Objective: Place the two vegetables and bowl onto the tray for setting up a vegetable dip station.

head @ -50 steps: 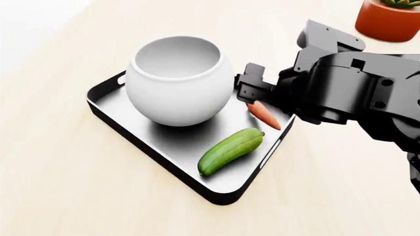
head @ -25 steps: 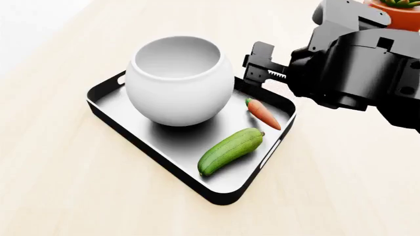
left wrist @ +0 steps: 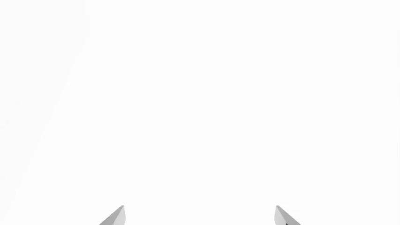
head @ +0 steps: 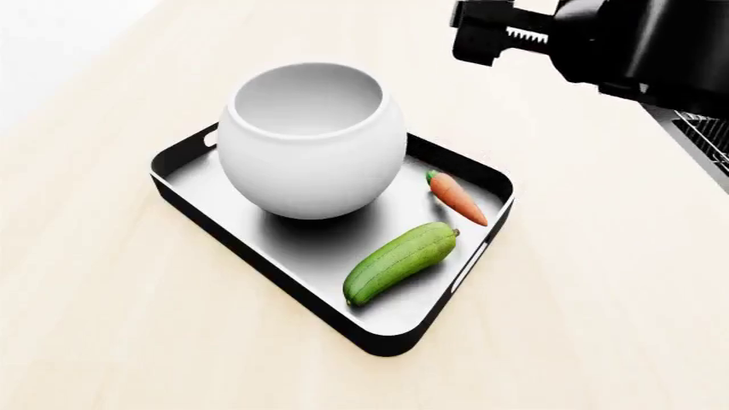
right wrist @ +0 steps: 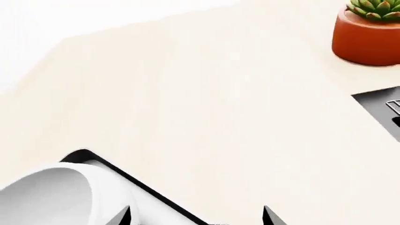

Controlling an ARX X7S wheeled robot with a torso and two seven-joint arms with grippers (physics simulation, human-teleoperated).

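Note:
The black tray (head: 217, 184) with its shiny grey inside lies on the light wooden table. On it stand the large white bowl (head: 310, 145), the green cucumber-like vegetable (head: 399, 261) and the small orange carrot (head: 459, 198). My right gripper (head: 476, 38) hangs high above the table beyond the tray's far corner, open and holding nothing. In the right wrist view the right gripper (right wrist: 195, 216) has its tips wide apart over the bowl (right wrist: 50, 197) and the tray rim (right wrist: 144, 187). My left gripper (left wrist: 200, 213) is open against plain white; it is out of the head view.
A terracotta plant pot (right wrist: 368, 40) with a green succulent stands far back on the table. A dark wire rack (head: 706, 137) sits at the right edge, with its corner (right wrist: 384, 110) also in the right wrist view.
My right gripper has risen from beside the carrot and pulled up and back to the right. The carrot, cucumber and bowl lie unmoved on the tray.

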